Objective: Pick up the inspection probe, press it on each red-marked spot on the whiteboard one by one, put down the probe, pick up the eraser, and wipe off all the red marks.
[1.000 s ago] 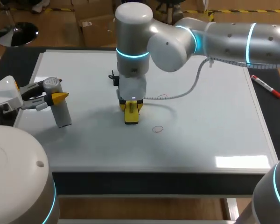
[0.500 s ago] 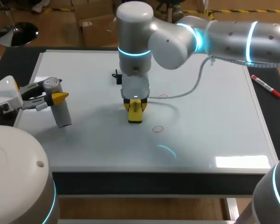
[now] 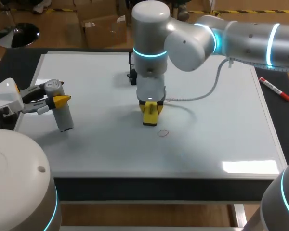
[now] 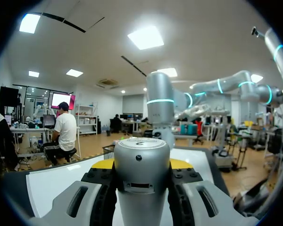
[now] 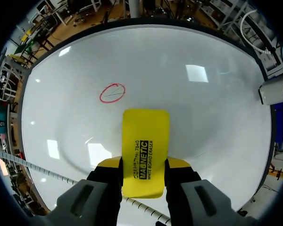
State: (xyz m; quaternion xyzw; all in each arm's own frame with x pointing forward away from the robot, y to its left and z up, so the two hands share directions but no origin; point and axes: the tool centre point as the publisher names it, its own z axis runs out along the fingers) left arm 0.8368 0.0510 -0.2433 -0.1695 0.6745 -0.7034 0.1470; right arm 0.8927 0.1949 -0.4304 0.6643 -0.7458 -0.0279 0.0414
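Glossy whiteboard (image 3: 221, 120) covers the work area; its surface is smooth, hard and reflective. One red ring mark (image 3: 163, 133) is visible on it.

The right gripper (image 5: 144, 162) is clamped on the eraser (image 5: 145, 136), one finger on each long side. The mark lies just ahead of the eraser, not touching it. Contact with the board cannot be confirmed.

The eraser is a flat yellow block with rounded corners. It is probably light and rigid; a side grip should keep the wiping face level.

The left gripper (image 3: 58, 101) is clamped on the probe (image 3: 63, 118), well left of the mark. The probe is a smooth grey cylinder, likely stiff and slippery.
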